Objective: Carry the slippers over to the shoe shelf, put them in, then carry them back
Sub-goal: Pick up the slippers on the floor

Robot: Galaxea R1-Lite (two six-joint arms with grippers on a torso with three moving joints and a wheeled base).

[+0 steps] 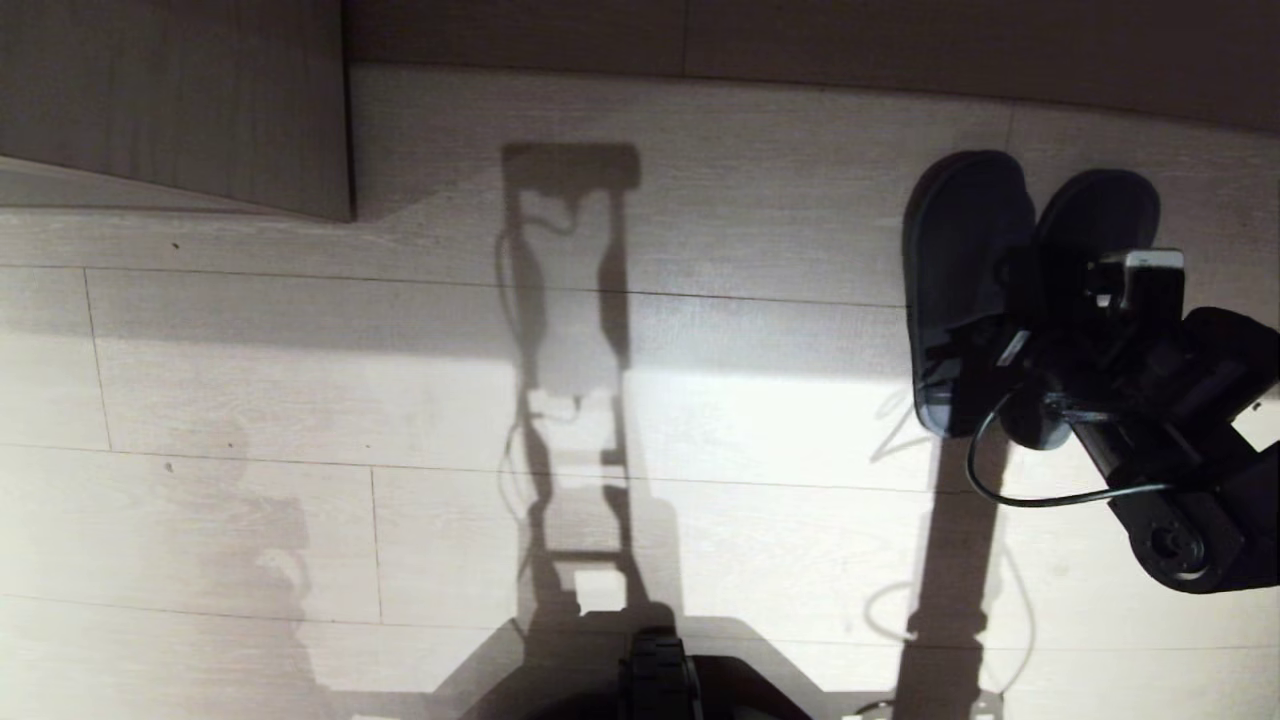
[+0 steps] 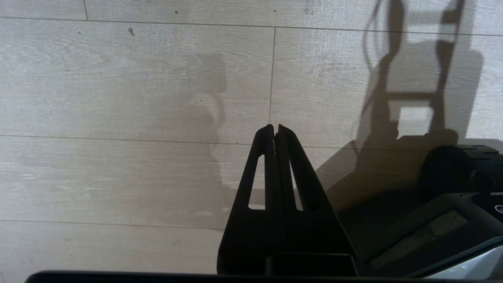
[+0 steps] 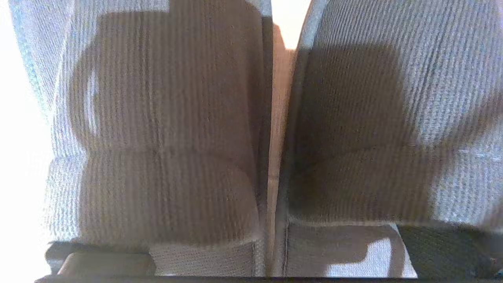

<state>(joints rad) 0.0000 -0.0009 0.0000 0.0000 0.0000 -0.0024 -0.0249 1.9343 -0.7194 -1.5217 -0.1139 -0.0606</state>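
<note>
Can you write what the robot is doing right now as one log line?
right gripper: low over slippers lying side by side on floor | left gripper: shut, idle above floor

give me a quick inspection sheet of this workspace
surface: pale plank floor, lit patch in the middle, long shadows of the robot across it
job's things: slippers side by side on the floor at the right, a narrow gap between them; shelf not clearly seen
clutter: nothing seen
grippers: right gripper low over the slippers, its fingers hidden; left gripper shut and empty, over bare floor
cables: black cable looping off the right arm
surroundings: grey-brown wood panel at far left, dark board along the far edge; robot base at the near edge
</note>
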